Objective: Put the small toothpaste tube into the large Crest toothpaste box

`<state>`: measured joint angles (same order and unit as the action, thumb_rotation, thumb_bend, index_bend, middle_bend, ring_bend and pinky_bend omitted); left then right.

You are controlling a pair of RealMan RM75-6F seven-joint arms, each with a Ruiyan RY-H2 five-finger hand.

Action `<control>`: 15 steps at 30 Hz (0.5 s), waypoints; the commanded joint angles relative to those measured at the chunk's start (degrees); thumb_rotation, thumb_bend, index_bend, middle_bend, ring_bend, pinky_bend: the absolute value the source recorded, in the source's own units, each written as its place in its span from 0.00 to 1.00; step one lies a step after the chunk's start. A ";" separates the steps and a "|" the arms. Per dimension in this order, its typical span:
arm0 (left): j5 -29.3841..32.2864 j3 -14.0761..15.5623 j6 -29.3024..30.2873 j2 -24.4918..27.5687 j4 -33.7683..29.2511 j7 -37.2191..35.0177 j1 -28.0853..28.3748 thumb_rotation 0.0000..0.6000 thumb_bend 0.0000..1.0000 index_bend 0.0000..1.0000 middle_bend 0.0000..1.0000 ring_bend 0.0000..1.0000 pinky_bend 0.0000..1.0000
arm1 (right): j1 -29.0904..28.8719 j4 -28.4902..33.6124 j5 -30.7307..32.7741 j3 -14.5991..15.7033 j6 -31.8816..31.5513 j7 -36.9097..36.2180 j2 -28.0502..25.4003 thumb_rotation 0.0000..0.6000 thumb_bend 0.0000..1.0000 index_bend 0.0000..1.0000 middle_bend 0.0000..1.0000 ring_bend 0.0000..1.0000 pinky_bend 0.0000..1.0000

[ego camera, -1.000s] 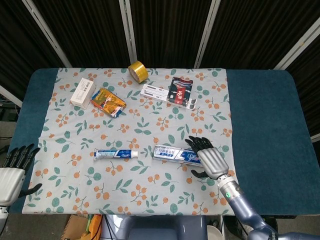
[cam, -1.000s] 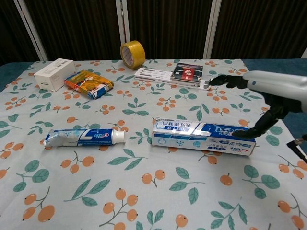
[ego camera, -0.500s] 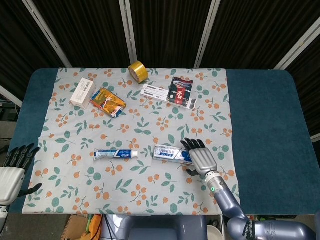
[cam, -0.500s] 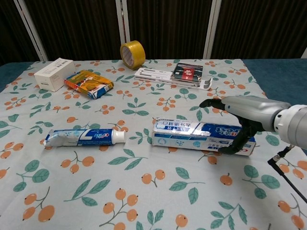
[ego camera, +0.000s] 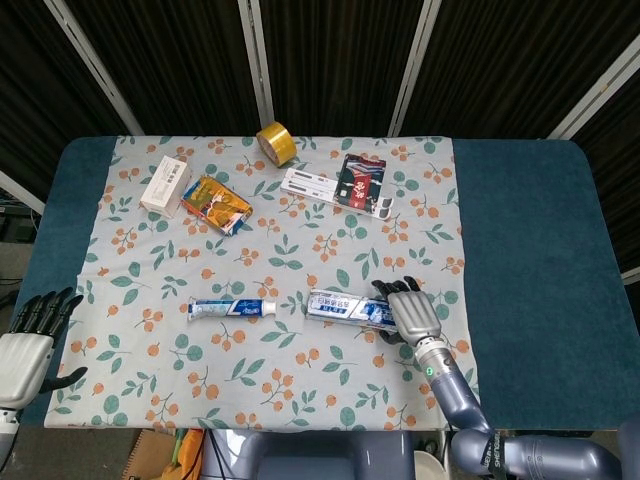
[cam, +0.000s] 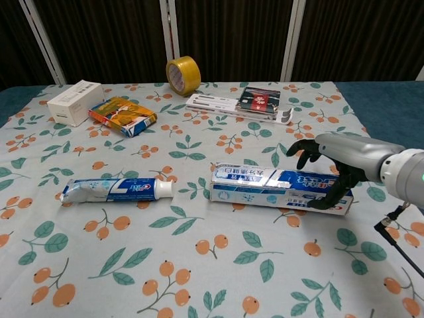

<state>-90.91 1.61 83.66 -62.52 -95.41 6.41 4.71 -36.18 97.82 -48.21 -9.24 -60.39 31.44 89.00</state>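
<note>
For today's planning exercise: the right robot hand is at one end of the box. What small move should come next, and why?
Probably close the right robot hand on the box: its fingers arch over the right end, not yet clearly gripping, and the tube lies apart to the left.

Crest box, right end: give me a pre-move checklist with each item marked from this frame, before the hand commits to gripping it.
1. Right hand placed over the right end of the Crest box: ok.
2. Firm grip on the box: cannot tell; fingers curl over the far edge and the thumb reaches the near edge, but contact pressure does not show.
3. Box lying flat on the floral cloth: ok.
4. Left end of the box open for the tube: cannot tell.
5. Small toothpaste tube lying apart from the box, cap toward it: ok.
6. Left hand ready at the tube: not ok; it sits at the table's near left edge, holding nothing.
</note>
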 commanded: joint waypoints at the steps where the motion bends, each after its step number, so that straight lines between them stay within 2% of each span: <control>1: 0.07 0.01 -0.14 -0.03 -0.05 0.05 0.06 1.00 0.00 0.00 0.00 0.00 0.00 | -0.22 -0.68 0.34 0.03 0.34 -0.48 0.61 1.00 0.26 0.22 0.30 0.23 0.14; 8: 0.33 -0.02 -0.45 -0.05 -0.18 0.19 0.19 1.00 0.00 0.00 0.00 0.00 0.00 | -0.53 -1.11 -1.03 0.16 -0.03 -1.55 2.18 1.00 0.26 0.32 0.39 0.32 0.27; 12: 0.41 0.03 -0.45 0.01 -0.25 0.10 0.15 1.00 0.00 0.00 0.00 0.00 0.00 | -0.40 -2.00 -1.52 0.42 -0.41 -2.11 2.87 1.00 0.33 0.41 0.48 0.40 0.40; 15: 0.54 0.06 -0.48 0.07 -0.25 0.06 0.11 1.00 0.00 0.00 0.00 0.00 0.00 | 0.12 -2.49 -1.80 0.78 -0.57 -3.13 2.85 1.00 0.35 0.47 0.53 0.45 0.45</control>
<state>-90.38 1.66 83.18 -62.46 -95.66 6.47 4.82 -36.29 95.53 -49.87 -8.64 -60.88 28.65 91.85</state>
